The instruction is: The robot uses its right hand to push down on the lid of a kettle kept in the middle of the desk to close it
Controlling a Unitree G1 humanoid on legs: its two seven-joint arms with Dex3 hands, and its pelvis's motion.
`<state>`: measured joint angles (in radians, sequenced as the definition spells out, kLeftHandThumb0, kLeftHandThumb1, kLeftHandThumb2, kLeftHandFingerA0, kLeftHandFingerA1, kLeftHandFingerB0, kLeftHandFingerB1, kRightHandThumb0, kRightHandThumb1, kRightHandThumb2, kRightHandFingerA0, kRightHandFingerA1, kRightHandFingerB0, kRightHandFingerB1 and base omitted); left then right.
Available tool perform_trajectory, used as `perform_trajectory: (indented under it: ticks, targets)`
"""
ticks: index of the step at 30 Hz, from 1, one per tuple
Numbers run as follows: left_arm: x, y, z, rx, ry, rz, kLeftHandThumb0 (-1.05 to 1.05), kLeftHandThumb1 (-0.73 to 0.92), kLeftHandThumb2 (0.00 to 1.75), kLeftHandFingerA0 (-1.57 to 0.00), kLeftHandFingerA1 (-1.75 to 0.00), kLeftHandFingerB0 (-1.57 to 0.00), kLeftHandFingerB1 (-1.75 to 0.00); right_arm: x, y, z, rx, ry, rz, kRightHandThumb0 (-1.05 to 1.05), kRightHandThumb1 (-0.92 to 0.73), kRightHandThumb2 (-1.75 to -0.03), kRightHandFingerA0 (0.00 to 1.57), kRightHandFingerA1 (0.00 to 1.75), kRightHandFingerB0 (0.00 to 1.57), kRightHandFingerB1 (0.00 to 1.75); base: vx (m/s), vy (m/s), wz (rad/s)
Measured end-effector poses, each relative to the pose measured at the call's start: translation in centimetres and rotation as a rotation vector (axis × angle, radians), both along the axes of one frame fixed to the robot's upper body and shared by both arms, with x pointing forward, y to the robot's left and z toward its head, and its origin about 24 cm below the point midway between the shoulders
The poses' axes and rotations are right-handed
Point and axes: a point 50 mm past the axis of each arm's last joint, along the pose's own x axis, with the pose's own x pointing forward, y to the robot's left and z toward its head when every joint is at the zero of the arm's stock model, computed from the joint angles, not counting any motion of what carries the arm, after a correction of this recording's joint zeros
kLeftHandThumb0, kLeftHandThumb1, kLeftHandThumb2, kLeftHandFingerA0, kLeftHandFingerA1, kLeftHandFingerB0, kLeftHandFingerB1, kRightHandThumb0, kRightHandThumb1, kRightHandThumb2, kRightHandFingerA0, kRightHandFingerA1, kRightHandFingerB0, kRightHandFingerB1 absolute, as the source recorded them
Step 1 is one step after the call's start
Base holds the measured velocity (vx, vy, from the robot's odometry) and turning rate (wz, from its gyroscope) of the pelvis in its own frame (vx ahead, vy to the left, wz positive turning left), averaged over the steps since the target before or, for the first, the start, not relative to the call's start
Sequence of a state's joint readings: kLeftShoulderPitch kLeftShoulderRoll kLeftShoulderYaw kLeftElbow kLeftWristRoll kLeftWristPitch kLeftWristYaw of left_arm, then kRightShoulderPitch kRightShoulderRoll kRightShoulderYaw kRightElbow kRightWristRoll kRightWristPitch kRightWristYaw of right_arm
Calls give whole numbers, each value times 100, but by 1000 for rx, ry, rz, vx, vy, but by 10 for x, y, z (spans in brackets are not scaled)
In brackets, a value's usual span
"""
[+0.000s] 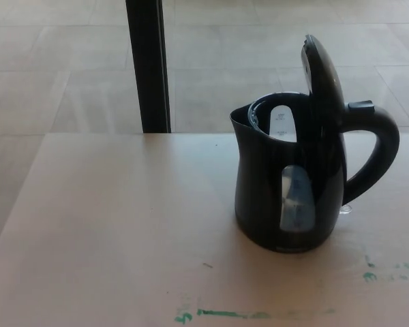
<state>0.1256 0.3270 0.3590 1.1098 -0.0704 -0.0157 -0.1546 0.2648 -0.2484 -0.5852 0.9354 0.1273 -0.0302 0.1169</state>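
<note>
Kettle (pixel 286 197): upright, handle (pixel 378 146) pointing right
Lid (pixel 324 78): hinged up (interior dark, contents unclear)
Hands: neither shows

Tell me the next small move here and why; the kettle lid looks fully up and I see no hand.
Probably bring the right hand in from the right, above the raised lid. The kettle stands upright on the desk with its lid hinged open near the handle, and neither hand is in view, so nothing can press yet.
</note>
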Motion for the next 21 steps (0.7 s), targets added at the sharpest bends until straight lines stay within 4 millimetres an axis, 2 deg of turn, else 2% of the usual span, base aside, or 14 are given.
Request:
perform_trajectory:
  ticks: [1, 2, 4, 5, 6, 7, 9, 10, 12, 13, 14, 15, 16, 21]
  targets:
    - [0, 3, 1, -3, -10, 23, -93, 80, 82, -50, -51, -43, -44, -1, -3, 2, -2, -22, -31, -85, -92, -67, 65, 89, 51, 69, 0, 0, 0]
    - [-1, 5, 2, -6, -20, 43, -88, 92, 72, -51, -47, -47, -41, -2, -6, 4, -3, -42, -60, -88, -92, -69, 64, 91, 51, 71, 0, 0, 0]
    - [-1, 11, 5, -10, -42, 85, -94, 82, 83, -48, -50, -44, -44, -5, -11, 8, -4, -90, -121, -88, -92, -68, 58, 98, 44, 74, 0, 0, 0]
    - [-1, 13, 6, -11, -49, 100, -87, 92, 73, -48, -48, -46, -42, -5, -14, 9, -5, -109, -143, -82, -74, -110, 57, 84, 43, 71, 0, 0, 0]
    - [-2, 15, 7, -14, -56, 112, -87, 92, 73, -48, -48, -46, -42, -6, -16, 11, -6, -132, -164, -82, -74, -110, 57, 84, 43, 71, 0, 0, 0]
    - [-2, 17, 8, -17, -65, 128, -86, 92, 73, -51, -49, -43, -41, -7, -19, 14, -8, -160, -187, -85, -92, -80, 51, 82, 30, 64, 0, 0, 0]
    - [-4, 19, 10, -27, -78, 158, -86, 92, 73, -51, -50, -40, -41, -4, -26, 21, -20, -220, -214, -84, -91, -80, 53, 83, 33, 65, 0, 0, 0]
    - [-5, 20, 10, -32, -83, 167, -86, 92, 74, -50, -48, -41, -41, -2, -31, 26, -29, -248, -223, -84, -92, -76, 61, 82, 44, 65, 0, 0, 0]
    - [-6, 21, 10, -43, -95, 185, -87, 92, 72, -50, -49, -42, -41, 4, -41, 37, -53, -318, -240, -86, -92, -77, 64, 81, 44, 66, 0, 0, 0]
    - [-7, 22, 11, -48, -101, 197, -88, 92, 71, -49, -49, -42, -41, 9, -46, 44, -70, -359, -246, -88, -92, -75, 69, 74, 47, 61, 0, 0, 0]
    - [-8, 23, 11, -54, -106, 209, -94, 80, 85, -46, -52, -38, -45, 14, -50, 50, -86, -396, -248, -86, -92, -73, 76, 71, 54, 59, 0, 0, 0]
    - [-9, 24, 11, -61, -112, 223, -93, 82, 82, -47, -51, -40, -45, 24, -56, 59, -109, -443, -245, -84, -92, -77, 68, 73, 48, 61, 0, 0, 0]
    - [-10, 25, 12, -68, -121, 235, -87, 92, 71, -48, -47, -44, -42, 35, -62, 71, -138, -499, -237, -85, -92, -74, 72, 71, 55, 60, 0, 0, 0]
    - [-8, 29, 15, -81, -144, 253, -87, 92, 73, -51, -49, -45, -42, 98, -80, 136, -280, -753, -132, -85, -92, -73, 73, 53, 57, 44, 0, 0, 0]
